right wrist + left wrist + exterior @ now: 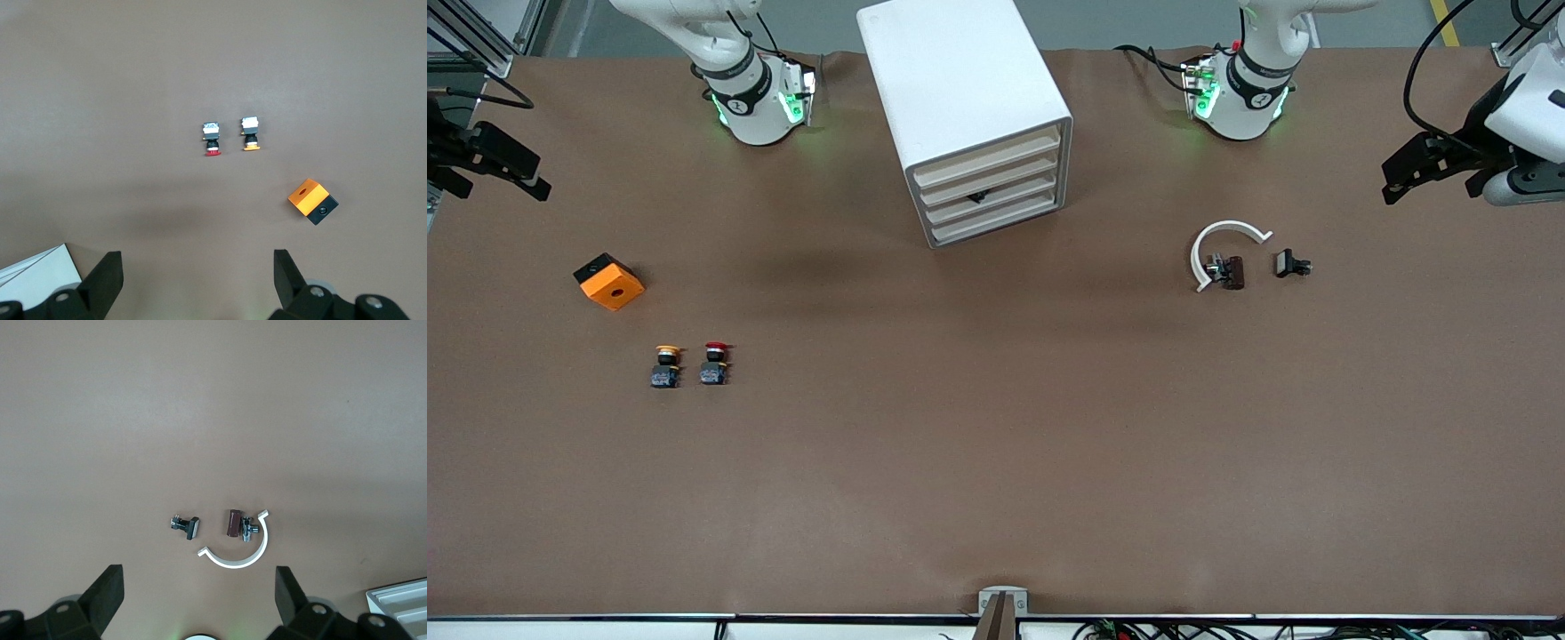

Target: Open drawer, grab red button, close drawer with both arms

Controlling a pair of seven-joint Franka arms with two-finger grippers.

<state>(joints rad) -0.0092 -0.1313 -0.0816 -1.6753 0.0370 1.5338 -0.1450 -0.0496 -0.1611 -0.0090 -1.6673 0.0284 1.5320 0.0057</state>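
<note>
Right gripper (494,169) hangs w/ fingers spread wide, holding nothing, above the table's (996,462) edge at the right arm's end; that arm waits. Nearby on the table: an orange cube (609,281) w/ a hole, then, nearer the front camera, a yellow-capped button (665,365) just beside the red-capped button (714,363), apart, both lying on their sides. Mid-table, close to the arms' bases, stands the white cabinet (965,107); all four drawers incl. the drawer (987,160) are shut. Toward the left arm's end: a white C-shaped clip (1224,244) curving around a small brown part (1230,271), a black-and-metal part (1291,263) beside it. Left gripper (1427,164) hovers above that end's edge, fingers wide, empty.
</note>
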